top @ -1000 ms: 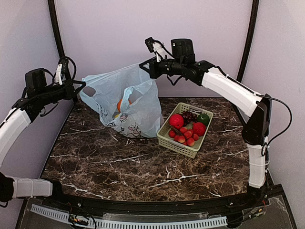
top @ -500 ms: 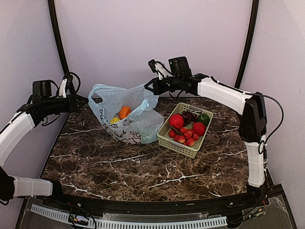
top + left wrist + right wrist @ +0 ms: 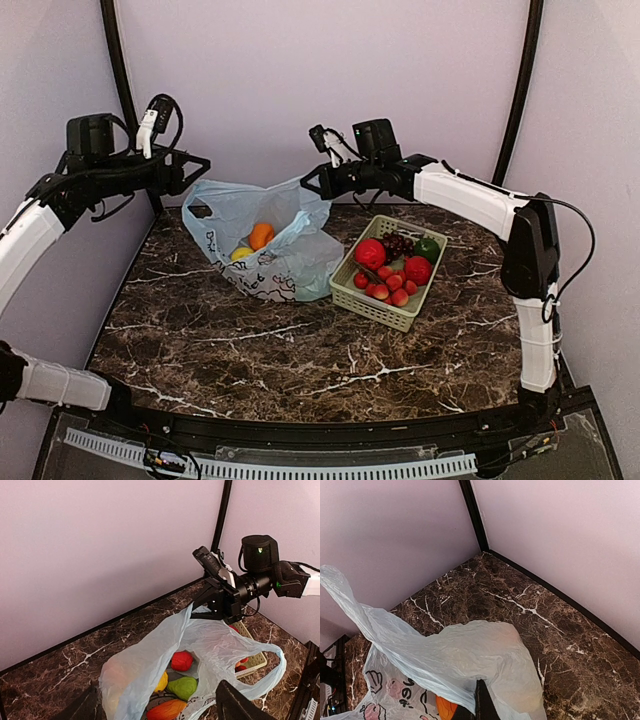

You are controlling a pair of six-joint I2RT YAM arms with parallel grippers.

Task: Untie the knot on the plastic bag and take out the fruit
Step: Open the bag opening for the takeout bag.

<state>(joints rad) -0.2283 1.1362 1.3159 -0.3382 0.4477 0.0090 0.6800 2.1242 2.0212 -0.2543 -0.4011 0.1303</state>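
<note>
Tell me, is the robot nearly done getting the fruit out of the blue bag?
About halfway. Done: the mouth of the plastic bag gapes open, so the knot looks untied. In hand: the right gripper is shut on one bag handle, holding it up, while the left gripper is open above the other side. Left: the fruit lies inside the bag; none is out.
</note>
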